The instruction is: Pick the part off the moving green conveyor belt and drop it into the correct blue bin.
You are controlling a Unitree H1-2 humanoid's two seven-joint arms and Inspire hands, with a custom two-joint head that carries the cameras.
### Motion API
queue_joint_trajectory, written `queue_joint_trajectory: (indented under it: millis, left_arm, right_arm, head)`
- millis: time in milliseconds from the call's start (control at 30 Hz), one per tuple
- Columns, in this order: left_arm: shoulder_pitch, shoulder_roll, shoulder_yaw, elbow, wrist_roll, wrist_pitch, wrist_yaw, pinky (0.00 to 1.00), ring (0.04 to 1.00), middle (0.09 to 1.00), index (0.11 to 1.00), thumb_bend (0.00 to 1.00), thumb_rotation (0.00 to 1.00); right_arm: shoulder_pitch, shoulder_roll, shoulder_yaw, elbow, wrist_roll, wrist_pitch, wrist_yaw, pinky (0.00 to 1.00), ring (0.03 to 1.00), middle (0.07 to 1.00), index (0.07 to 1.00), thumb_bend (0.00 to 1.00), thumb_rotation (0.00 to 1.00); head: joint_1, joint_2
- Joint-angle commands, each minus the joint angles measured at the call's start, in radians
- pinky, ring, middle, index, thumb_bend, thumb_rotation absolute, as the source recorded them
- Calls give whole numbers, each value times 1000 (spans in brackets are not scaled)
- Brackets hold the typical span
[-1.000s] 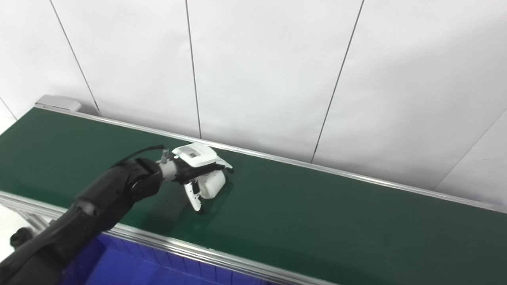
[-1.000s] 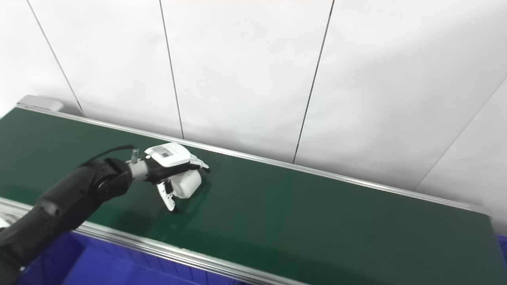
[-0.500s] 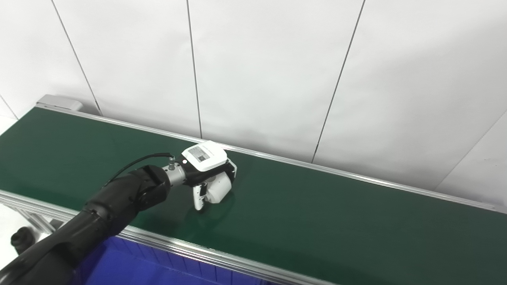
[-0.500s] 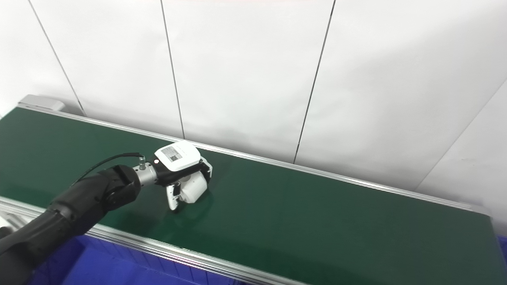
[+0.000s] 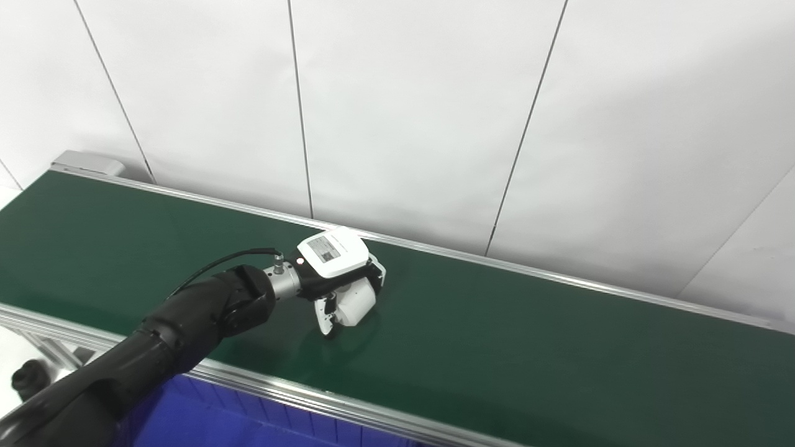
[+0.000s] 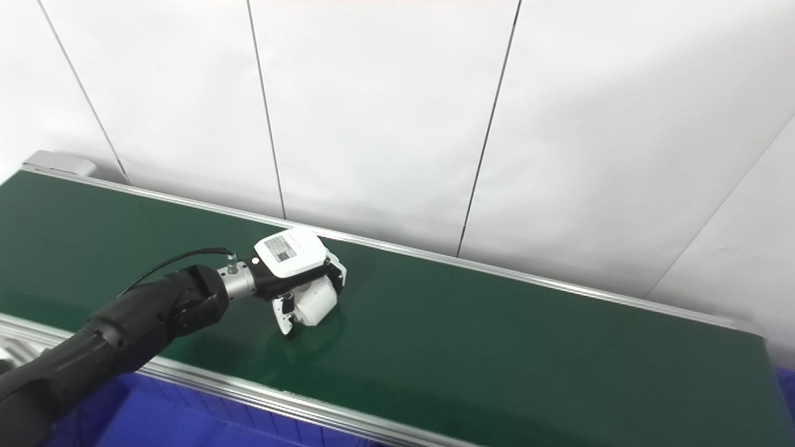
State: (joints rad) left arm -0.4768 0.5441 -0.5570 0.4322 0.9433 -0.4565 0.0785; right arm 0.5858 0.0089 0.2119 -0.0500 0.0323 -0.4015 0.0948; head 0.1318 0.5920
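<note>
One black-armed left hand point(image 5: 338, 273) low over the dark green conveyor belt point(image 5: 528, 347), fingers curled around a white rounded plastic part point(image 5: 355, 304), deep blue plastic bin point(image 5: 205, 422) just below the belt's near edge

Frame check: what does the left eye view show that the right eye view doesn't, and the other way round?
Only the left eye view shows a dark round knob below the belt's near-left corner. Only the right eye view shows the belt's right end, with a blue sliver beyond it. Both show the left hand closed around the white part on the green belt, with the blue bin below the near rail. The right hand appears in neither.
</note>
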Motion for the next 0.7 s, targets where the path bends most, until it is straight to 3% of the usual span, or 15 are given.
queue_joint_trajectory:
  millis: [0, 100, 233, 267, 300, 333, 400, 567, 667]
  left_arm:
    - [-15, 48, 27, -72, -38, -12, -20, 418, 430, 481, 481, 524, 0]
    - [17, 62, 77, -195, -93, 8, -96, 424, 437, 489, 479, 524, 0]
    - [75, 78, 162, -409, -179, 70, -214, 391, 392, 431, 506, 521, 0]
    - [86, 81, 182, -467, -198, 95, -251, 387, 393, 437, 505, 522, 0]
    - [94, 81, 197, -504, -210, 112, -280, 387, 393, 439, 505, 523, 0]
    - [111, 90, 218, -578, -235, 146, -328, 387, 394, 441, 504, 523, 0]
    - [138, 104, 252, -693, -281, 195, -400, 401, 415, 466, 495, 524, 0]
    - [200, 128, 325, -901, -351, 289, -531, 323, 337, 408, 507, 518, 0]
    - [234, 145, 363, -1002, -345, 374, -624, 383, 398, 444, 505, 522, 0]
  right_arm:
    - [11, -3, 4, -42, 7, 2, 7, 1000, 1000, 1000, 1000, 662, 893]
    - [15, -11, 3, -61, 15, 14, 11, 1000, 1000, 1000, 1000, 663, 885]
    - [24, -19, 2, -113, 27, 57, 10, 1000, 1000, 1000, 1000, 666, 890]
    - [28, -23, 1, -137, 27, 80, 9, 1000, 1000, 1000, 1000, 670, 908]
    - [31, -26, 1, -154, 27, 96, 8, 1000, 1000, 1000, 1000, 671, 910]
    - [31, -31, -2, -161, 27, 92, 9, 1000, 1000, 1000, 1000, 672, 915]
    - [30, -40, -6, -169, 42, 87, 15, 1000, 1000, 1000, 1000, 670, 958]
    - [34, -72, -9, -217, 90, 139, 32, 1000, 1000, 1000, 1000, 683, 986]
    - [37, -78, -12, -245, 88, 163, 27, 1000, 1000, 1000, 1000, 671, 999]
  head:
    - [4, 1]
    - [36, 26]
    - [86, 92]
    - [114, 131]
    - [114, 131]
    - [138, 159]
    - [159, 182]
    - [192, 222]
    - [201, 242]
